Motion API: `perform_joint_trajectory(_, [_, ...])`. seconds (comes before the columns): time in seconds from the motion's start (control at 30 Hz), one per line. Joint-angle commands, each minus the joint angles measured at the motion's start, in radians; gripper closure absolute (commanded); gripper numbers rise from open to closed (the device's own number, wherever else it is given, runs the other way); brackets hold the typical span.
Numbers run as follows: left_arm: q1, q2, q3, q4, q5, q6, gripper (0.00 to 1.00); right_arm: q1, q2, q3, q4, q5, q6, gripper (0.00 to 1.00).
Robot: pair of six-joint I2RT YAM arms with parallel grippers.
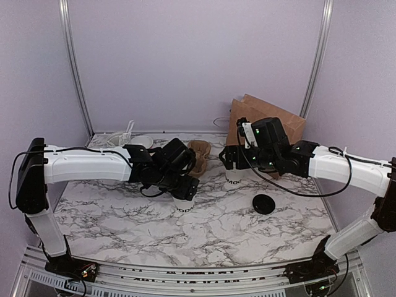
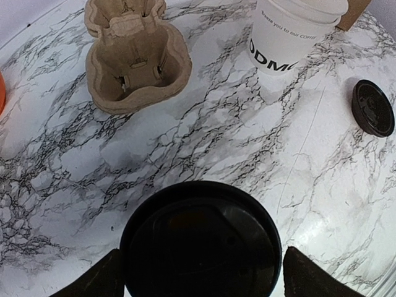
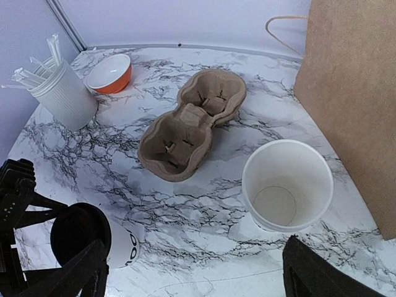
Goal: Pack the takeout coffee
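Observation:
The takeout coffee (image 1: 184, 205), a white cup with black lettering and a black lid, stands on the marble table (image 1: 124, 216). My left gripper (image 1: 184, 188) is open, with a finger on each side of the lid (image 2: 201, 244). The fingers (image 2: 99, 279) do not visibly press on it. My right gripper (image 1: 230, 159) is open and empty, hovering just above and in front of the lidless white cup (image 3: 288, 185). The takeout coffee also shows in the right wrist view (image 3: 93, 238), at the lower left.
A brown two-cup carrier (image 3: 189, 124) lies behind the cups. A brown paper bag (image 1: 267, 120) stands at the back right. A loose black lid (image 1: 264, 203) lies on the right. A ribbed utensil holder (image 3: 62, 96) and an orange bowl (image 3: 110, 73) stand at the back left.

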Motion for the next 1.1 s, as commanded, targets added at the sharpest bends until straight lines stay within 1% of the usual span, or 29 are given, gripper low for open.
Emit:
perform_joint_trajectory(0.0, [-0.008,0.026,0.038,-0.044,-0.024,0.013,0.15,-0.006,-0.026,-0.001,0.026,0.020,0.002,0.05])
perform_joint_trajectory(0.3, [-0.011,0.038,0.048,-0.059,-0.049,0.011,0.27,-0.007,-0.015,0.003,0.027,0.018,-0.003,0.05])
perform_joint_trajectory(0.6, [-0.011,-0.020,0.020,-0.059,-0.120,-0.008,0.29,-0.008,-0.012,0.009,0.031,0.014,-0.010,0.05])
perform_joint_trajectory(0.83, [0.020,-0.113,-0.077,-0.059,-0.175,-0.070,0.29,-0.010,-0.012,0.012,0.043,0.011,-0.021,0.05])
perform_joint_trajectory(1.07, [0.117,-0.284,-0.245,-0.063,-0.207,-0.138,0.29,-0.020,0.001,0.020,0.060,-0.010,-0.041,0.05])
